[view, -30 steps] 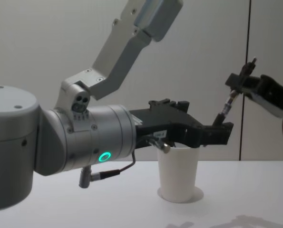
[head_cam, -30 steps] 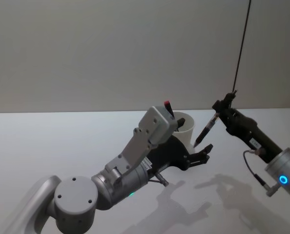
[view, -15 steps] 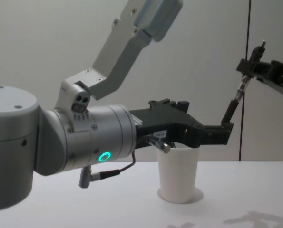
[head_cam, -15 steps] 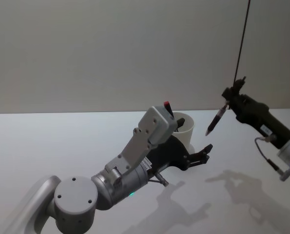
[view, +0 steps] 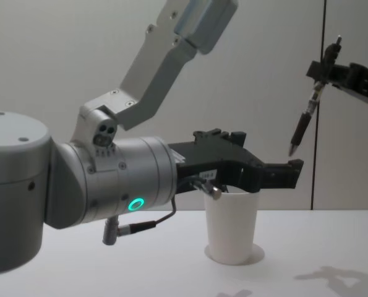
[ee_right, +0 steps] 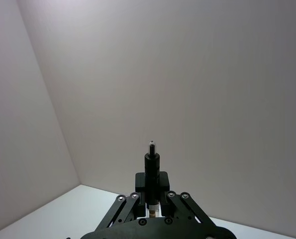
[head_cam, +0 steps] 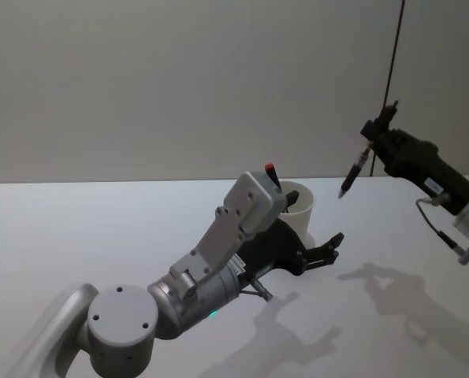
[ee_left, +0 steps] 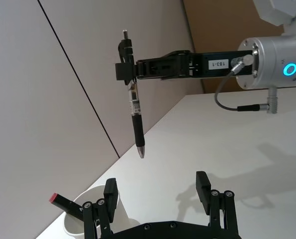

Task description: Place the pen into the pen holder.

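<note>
So far the right gripper [head_cam: 370, 150] only pinches the slim black pen [head_cam: 351, 175] at upper right, above the plain white paper cup [view: 232, 226], while the left gripper [ee_left: 157, 191] at centre frame gapes empty, insertion remaining.

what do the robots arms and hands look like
Both arms are silver-grey cylinders with round joints. The left arm carries a green light ring, the right arm a blue one plus a grey cable. Both the left hand and right hand are black with flat fingers.

- a small white label [ee_left: 216, 63] on my right tool [ee_left: 126, 71], seen from my left wrist, reads "183-1", printed right way up.
- the white stickers [head_cam: 433, 186] on my right arm in the head view are too small to read.
</note>
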{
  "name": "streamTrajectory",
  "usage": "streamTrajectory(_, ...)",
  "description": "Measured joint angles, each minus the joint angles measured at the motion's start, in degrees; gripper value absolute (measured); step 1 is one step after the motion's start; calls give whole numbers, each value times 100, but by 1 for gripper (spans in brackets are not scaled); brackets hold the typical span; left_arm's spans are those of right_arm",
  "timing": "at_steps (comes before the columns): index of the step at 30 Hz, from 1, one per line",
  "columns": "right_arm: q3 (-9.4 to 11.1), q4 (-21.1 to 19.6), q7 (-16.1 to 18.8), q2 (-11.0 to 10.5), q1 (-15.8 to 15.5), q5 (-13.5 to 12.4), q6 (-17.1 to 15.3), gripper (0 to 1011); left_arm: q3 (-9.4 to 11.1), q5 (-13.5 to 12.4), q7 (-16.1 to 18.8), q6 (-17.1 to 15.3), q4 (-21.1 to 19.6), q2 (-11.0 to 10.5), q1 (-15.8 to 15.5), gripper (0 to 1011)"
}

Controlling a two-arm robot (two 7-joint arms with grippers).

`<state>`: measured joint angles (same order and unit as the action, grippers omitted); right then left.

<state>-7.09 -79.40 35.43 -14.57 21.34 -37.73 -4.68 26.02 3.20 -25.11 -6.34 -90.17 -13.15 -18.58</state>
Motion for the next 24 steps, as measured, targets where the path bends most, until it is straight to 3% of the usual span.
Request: streamTrajectory(24, -115, 1502, 1066, 88, 1093, 423, 145, 146, 0, 0, 0, 0, 0, 0, 0, 1000)
